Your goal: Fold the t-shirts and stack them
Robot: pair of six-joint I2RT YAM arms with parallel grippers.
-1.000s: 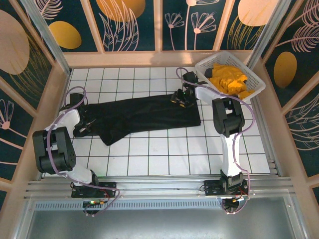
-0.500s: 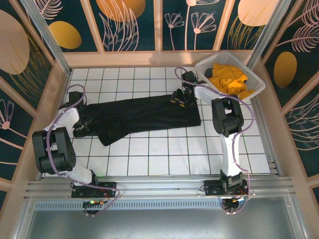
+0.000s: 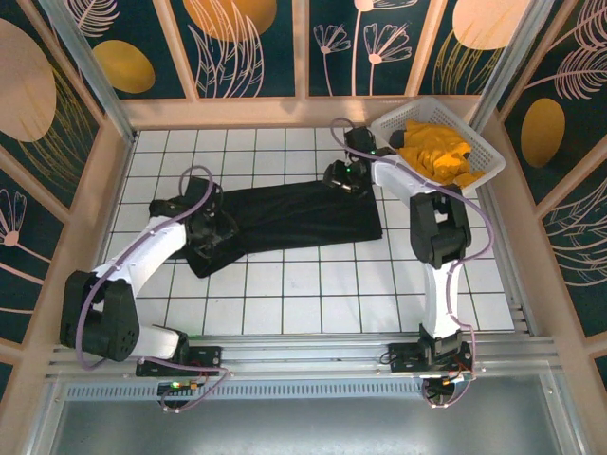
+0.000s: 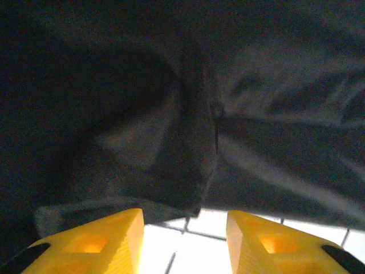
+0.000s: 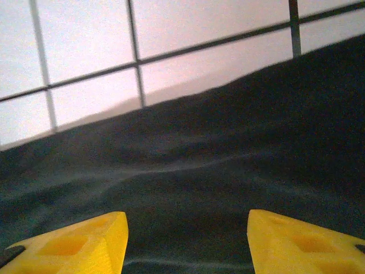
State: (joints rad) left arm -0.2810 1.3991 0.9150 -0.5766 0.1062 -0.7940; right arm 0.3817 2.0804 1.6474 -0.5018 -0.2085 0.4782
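A large black t-shirt (image 3: 294, 213) lies spread lengthwise across the white tiled table, its left end bunched. My left gripper (image 3: 207, 230) hovers over that bunched end. In the left wrist view it (image 4: 185, 242) is open, bare table between its yellow fingers (image 4: 102, 245) and a folded cloth edge (image 4: 171, 125) just ahead. My right gripper (image 3: 343, 177) is at the shirt's far right edge. In the right wrist view it (image 5: 188, 242) is open just above flat black cloth (image 5: 199, 171), holding nothing. Orange-yellow t-shirts (image 3: 434, 152) lie crumpled in the basket.
The white lattice basket (image 3: 403, 109) stands at the back right corner, close behind the right arm. Wooden rails and patterned walls enclose the table (image 3: 313, 303) on three sides. Bare tiles lie in front of the black shirt.
My left gripper let go of the shirt's left end, opened, and swung right over the bunched cloth. The right gripper drew back slightly towards the far edge, staying open.
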